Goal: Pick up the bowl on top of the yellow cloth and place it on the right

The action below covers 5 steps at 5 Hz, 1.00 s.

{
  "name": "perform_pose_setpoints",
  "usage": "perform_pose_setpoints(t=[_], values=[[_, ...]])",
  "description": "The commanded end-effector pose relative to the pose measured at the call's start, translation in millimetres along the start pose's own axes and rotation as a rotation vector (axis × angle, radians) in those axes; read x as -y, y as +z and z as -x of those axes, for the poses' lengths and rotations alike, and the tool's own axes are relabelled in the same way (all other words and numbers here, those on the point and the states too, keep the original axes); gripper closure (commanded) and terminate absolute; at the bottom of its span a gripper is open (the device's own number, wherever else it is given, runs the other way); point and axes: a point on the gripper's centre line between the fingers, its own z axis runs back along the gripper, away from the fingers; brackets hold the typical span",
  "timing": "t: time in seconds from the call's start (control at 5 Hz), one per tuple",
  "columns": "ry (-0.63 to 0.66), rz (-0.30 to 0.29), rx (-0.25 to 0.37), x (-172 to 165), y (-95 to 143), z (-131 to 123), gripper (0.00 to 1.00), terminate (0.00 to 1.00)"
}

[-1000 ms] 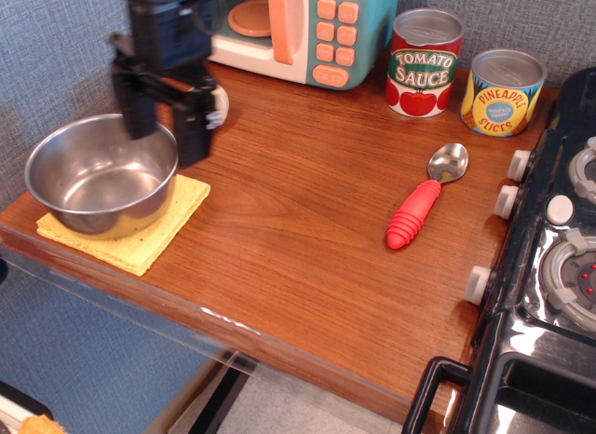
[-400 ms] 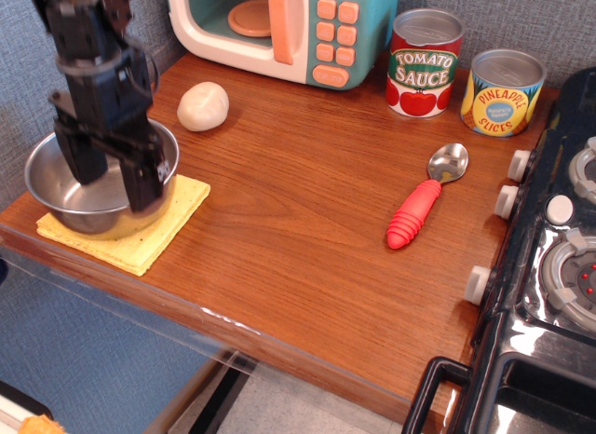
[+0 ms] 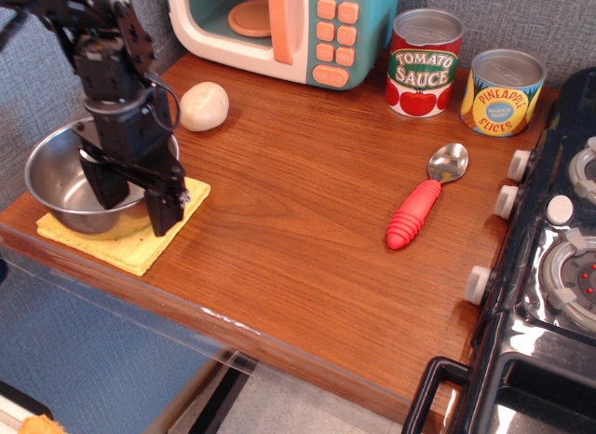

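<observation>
The shiny steel bowl [image 3: 58, 173] sits on the pale-yellow cloth [image 3: 116, 248] at the table's front left corner. My black gripper [image 3: 135, 197] is down over the bowl's right rim. One finger [image 3: 104, 183] is inside the bowl and the other finger [image 3: 164, 210] is outside it, over the cloth. The jaws stand apart, straddling the rim, and are not closed on it. The arm hides the right part of the bowl.
A white dough ball [image 3: 203, 105] lies behind the bowl. A toy microwave [image 3: 284, 29], a tomato sauce can [image 3: 424, 61] and a pineapple can [image 3: 503, 91] stand at the back. A red-handled spoon [image 3: 424, 199] lies at right, next to the stove [image 3: 549, 266].
The gripper came down from above the bowl, so its fingers now straddle the bowl's right rim. The bowl and cloth have not moved.
</observation>
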Motion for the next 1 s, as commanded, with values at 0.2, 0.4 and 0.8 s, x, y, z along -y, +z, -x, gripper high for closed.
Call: perform_pose_setpoints(t=[0.2, 0.4, 0.8], values=[[-0.051, -0.001, 0.024, 0, 17, 4, 1.00, 0.00], [-0.073, -0.002, 0.048, 0, 34, 9, 1.00, 0.00], [-0.246, -0.036, 0.123, 35, 91, 8, 1.00, 0.00]])
